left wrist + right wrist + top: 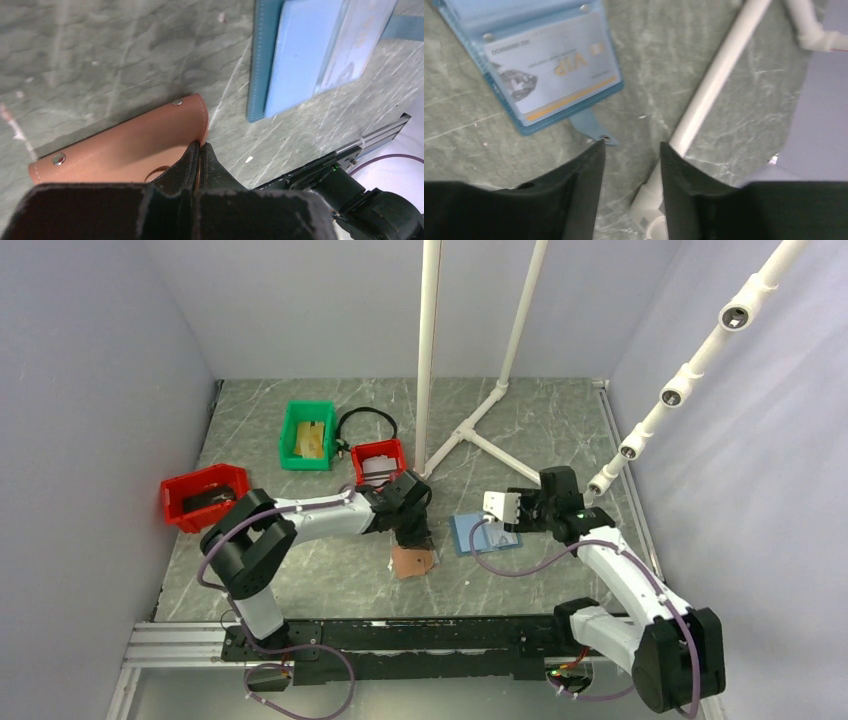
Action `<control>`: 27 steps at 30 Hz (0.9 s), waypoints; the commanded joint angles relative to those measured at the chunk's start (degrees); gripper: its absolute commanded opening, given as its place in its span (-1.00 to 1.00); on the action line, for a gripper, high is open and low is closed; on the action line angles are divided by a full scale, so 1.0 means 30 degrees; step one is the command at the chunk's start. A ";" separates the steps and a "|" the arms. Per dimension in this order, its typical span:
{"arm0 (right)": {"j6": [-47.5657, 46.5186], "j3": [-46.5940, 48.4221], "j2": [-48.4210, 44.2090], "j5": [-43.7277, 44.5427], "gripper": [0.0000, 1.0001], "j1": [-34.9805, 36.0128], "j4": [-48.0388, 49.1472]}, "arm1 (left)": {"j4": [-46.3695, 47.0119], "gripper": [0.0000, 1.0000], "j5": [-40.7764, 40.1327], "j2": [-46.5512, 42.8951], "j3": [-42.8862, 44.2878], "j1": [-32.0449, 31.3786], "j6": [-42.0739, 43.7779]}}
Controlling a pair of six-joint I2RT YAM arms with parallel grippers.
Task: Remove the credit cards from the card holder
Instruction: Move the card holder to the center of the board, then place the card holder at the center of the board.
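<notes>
The brown card holder lies closed on the grey marbled table in front of the left arm. In the left wrist view its brown flap shows two metal snaps. My left gripper is shut on the flap's right edge; from above it sits just over the holder. The credit cards are hidden. My right gripper hangs open over bare table with nothing between its fingers, and from above it is right of the brown holder.
An all-blue bifold holder lies open with a pale VIP card in its sleeve, its snap tab beside my right gripper; it also shows in the top view. A white pipe stand, a green bin and two red bins stand behind.
</notes>
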 commanded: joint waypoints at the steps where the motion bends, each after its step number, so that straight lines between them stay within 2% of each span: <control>1: 0.2565 0.2782 -0.1401 -0.2110 0.11 -0.0037 -0.1810 | 0.1510 -1.00 0.0312 0.0987 0.0975 -0.0380 -0.0660; 3: 0.2792 0.4127 -0.1572 -0.4626 0.32 -0.0044 -0.4591 | 0.1562 -1.00 0.0238 0.1341 0.1097 -0.0436 -0.0719; 4: 0.2558 0.4687 -0.1561 -0.6790 0.39 -0.0038 -0.6132 | 0.1595 -1.00 0.0183 0.1469 0.1101 -0.0466 -0.0752; 8: -0.1924 0.5025 -0.1701 -1.4284 0.54 -0.0023 -1.1423 | 0.1948 -1.00 0.0376 0.2146 0.1055 -0.0475 -0.0859; 11: -0.2493 0.4017 -0.1484 -1.6990 0.61 0.0223 -1.1151 | 0.1570 -1.00 0.0522 0.2485 0.1415 -0.0499 -0.0278; 12: -0.2090 0.3790 -0.1290 -1.6976 0.61 0.0652 -1.0622 | 0.1295 -0.99 0.0488 0.2494 0.1572 -0.0481 0.0083; 13: -0.1516 0.3597 -0.1109 -1.6590 0.61 0.1126 -0.9956 | 0.0917 -0.84 0.0467 0.2397 0.1790 -0.0494 0.0538; 16: -0.0104 0.3192 -0.0887 -1.5286 0.60 0.2368 -0.8588 | -0.0737 -0.18 -0.0064 0.1695 0.2400 -0.0499 0.2108; 18: 0.0677 0.2965 -0.0999 -1.4943 0.60 0.2792 -0.8045 | -0.1209 0.10 -0.0574 0.0671 0.2278 -0.0511 0.2974; 22: 0.1024 0.2827 -0.0714 -1.4784 0.58 0.3049 -0.8003 | -0.1560 0.38 -0.1090 -0.2101 0.0924 -0.0535 0.4796; 27: 0.1515 0.2802 -0.0327 -1.4486 0.55 0.3596 -0.7797 | -0.1505 0.54 -0.1983 -0.4635 -0.1355 -0.0514 0.9045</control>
